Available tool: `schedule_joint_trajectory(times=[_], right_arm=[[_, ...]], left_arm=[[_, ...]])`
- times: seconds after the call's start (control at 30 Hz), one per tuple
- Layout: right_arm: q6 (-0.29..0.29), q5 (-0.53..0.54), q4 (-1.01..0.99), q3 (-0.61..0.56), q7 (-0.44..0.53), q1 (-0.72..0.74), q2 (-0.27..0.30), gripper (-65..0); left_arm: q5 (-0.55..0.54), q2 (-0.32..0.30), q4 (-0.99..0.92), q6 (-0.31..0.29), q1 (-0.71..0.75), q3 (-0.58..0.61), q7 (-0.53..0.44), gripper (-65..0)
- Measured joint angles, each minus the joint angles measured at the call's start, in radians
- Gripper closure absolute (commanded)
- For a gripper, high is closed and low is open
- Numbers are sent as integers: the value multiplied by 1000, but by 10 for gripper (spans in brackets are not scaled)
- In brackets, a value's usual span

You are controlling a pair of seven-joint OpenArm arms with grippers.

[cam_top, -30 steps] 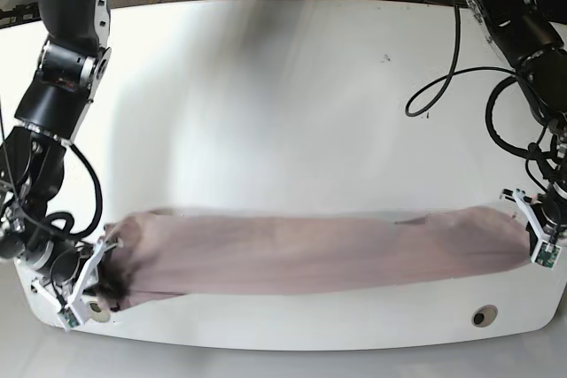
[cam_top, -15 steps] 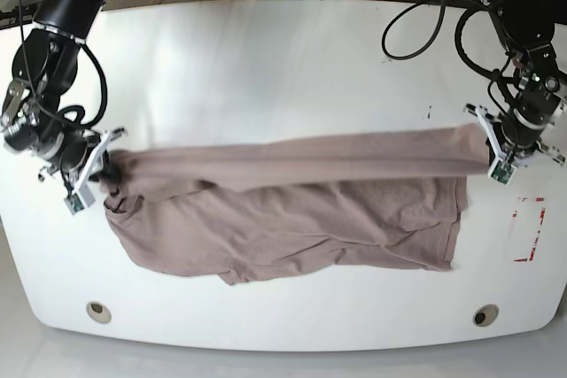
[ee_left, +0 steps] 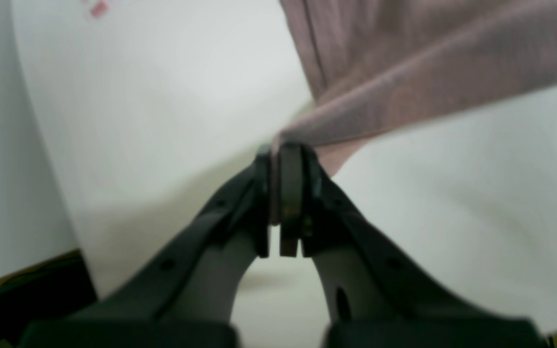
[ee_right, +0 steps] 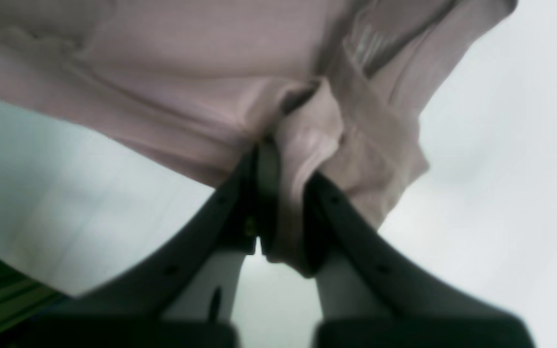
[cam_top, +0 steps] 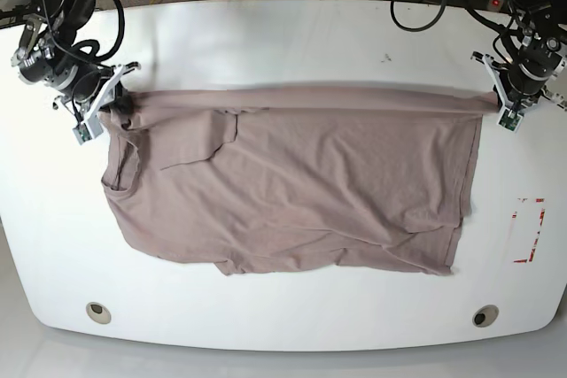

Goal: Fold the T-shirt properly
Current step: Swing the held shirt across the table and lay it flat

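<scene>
Your T-shirt (cam_top: 292, 192) is spread across most of the white table (cam_top: 292, 42), far edge pulled taut between both arms. The left gripper (cam_top: 512, 105) pinches one far corner, the right gripper (cam_top: 104, 112) has bunched fabric clamped. I'd keep tension even and lower both hands together so no wrinkles get trapped.

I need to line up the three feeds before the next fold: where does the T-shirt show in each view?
Base: the T-shirt is spread across the middle of the table, its far edge stretched between both grippers.
Left wrist: upper right, one corner pinched in the left gripper.
Right wrist: across the top, a bunched end clamped in the right gripper.
Shared landmark: the white table.
</scene>
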Motion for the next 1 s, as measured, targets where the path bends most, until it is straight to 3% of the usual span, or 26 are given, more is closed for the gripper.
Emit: schedule_joint_trajectory(times=[0.23,0.43,0.7,0.8,0.9,1.0], right_arm=[[0,-6,-5,21,0,-77,-57,0],[0,-8,-5,24,-1,-130,-55,0],[0,-8,-5,24,-1,-176,-49,-3],[0,-11,-5,24,0,-177,-49,-103],[-1,-10,-5,24,-1,-175,-48,-255],[0,-7,0,51,-2,-172,-52,-407]], left_arm=[[5,-2,-108,0,39,-1,-8,0],[10,-8,-126,0,91,-1,-92,0],[7,-2,-125,0,195,-1,-90,0],[6,-2,-125,0,212,-3,-95,0],[6,-2,-125,1,216,-3,-96,0],[6,-3,-124,4,227,-4,-99,-54]])
